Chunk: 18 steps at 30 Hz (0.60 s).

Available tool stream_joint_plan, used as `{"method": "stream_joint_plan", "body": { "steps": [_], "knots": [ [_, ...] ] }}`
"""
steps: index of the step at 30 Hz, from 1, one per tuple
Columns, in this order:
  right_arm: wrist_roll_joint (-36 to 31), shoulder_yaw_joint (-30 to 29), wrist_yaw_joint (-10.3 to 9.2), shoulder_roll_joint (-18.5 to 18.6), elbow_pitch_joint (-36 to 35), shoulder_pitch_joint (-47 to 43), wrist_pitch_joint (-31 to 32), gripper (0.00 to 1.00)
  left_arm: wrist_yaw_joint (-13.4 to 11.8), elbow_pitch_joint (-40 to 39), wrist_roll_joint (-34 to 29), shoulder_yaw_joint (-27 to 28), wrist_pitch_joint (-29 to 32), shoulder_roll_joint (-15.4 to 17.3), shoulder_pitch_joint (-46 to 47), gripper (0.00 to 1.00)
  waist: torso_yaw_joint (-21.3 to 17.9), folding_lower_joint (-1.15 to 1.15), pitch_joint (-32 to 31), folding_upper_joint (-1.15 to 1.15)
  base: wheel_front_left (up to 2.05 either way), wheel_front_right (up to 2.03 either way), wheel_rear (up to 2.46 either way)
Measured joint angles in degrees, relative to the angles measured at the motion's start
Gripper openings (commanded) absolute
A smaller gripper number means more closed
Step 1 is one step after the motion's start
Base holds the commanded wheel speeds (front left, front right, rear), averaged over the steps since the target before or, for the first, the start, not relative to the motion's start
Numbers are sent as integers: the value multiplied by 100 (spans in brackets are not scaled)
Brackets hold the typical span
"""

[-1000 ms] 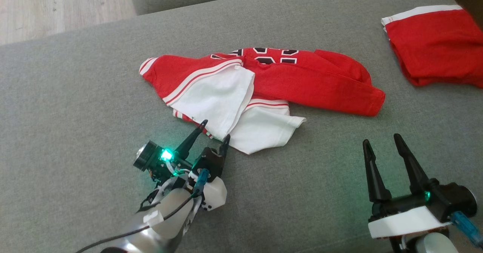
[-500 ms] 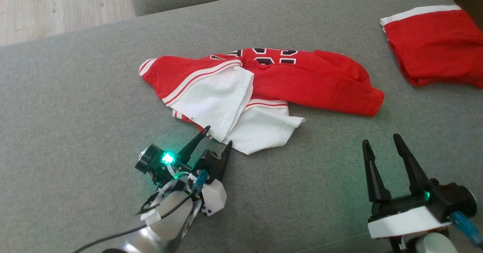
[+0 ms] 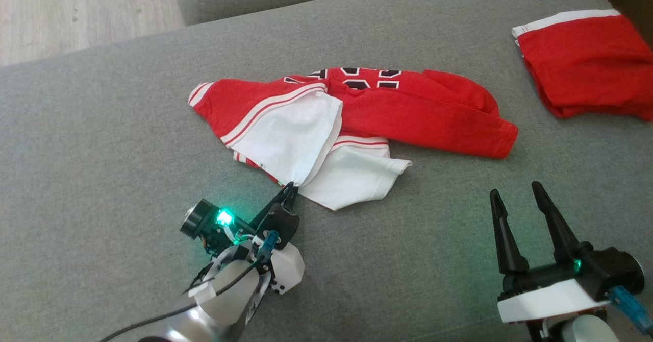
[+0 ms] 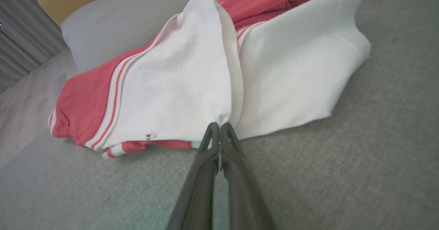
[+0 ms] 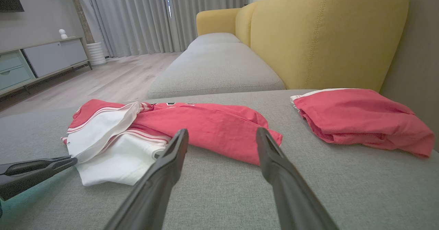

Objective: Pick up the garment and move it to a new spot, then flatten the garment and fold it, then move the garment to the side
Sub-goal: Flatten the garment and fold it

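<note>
Grey sofa seat (image 3: 102, 143) stretched across the living room, wood floor (image 3: 76, 10) beyond. Crumpled mid-cushion lay the red-and-white garment (image 3: 418, 117), not yet lifted, so moving, flattening and folding all remained. Left gripper (image 3: 291, 188) had its jaws pinching the garment's white edge; right gripper (image 3: 514, 189) hovered nearby, jaws spread.

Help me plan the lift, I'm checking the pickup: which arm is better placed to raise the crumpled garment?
Left. The left gripper is shut on the near white corner of the garment, so it can probably lift directly. The right gripper stands open over bare cushion, apart from the cloth.
</note>
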<state>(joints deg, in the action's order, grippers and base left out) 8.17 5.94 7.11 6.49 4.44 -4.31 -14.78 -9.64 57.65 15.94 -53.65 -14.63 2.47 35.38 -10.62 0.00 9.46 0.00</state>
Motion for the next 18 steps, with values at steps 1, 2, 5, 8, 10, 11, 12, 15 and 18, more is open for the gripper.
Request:
{"method": "stream_joint_plan", "body": {
  "steps": [1, 2, 5, 8, 10, 11, 12, 15, 18],
  "knots": [
    [0, 1, 0, 0, 1, -1, 0, 100, 0, 0, 23, -9, 0, 0, 1, 0, 6, 0, -12, 0, 0, 0, 0],
    [0, 1, 0, 0, 1, -2, 0, 100, 3, 1, 30, -15, 0, 0, 1, 0, 12, 0, -24, 0, 0, 0, 0],
    [0, 1, 0, 0, 5, -5, 0, 100, 3, -29, 30, -23, 0, 1, 1, 0, 35, 0, -61, 0, 0, 0, 0],
    [0, 10, 0, 0, 26, -5, 0, 100, -3, -227, 30, -7, 0, 5, 1, 0, 71, 0, -103, 0, 0, 0, 0],
    [0, 14, 0, 0, 66, -4, 0, 100, -47, -468, 29, 26, 0, 36, 0, 0, 92, 0, -119, 0, 0, 0, 0],
    [29, 12, 0, -1, 94, -1, 0, 100, -52, -599, 29, 63, 0, 68, -1, 0, 102, 0, -121, 0, 0, 0, 0],
    [93, 9, 0, -2, 133, 8, 0, 100, -53, -739, 27, 118, 0, 91, -2, 0, 110, 0, -117, 0, 0, 0, 0],
    [204, -57, 0, 15, 372, 101, 0, 100, -55, -1123, -5, 243, 0, 249, -1, 0, 147, 0, -76, 0, 0, 0, 0],
    [474, -181, 0, 90, 927, 409, 0, 100, -111, -1372, -74, 405, 0, 453, 15, 0, 188, 0, -21, 0, 0, 0, 0]
  ]
}}
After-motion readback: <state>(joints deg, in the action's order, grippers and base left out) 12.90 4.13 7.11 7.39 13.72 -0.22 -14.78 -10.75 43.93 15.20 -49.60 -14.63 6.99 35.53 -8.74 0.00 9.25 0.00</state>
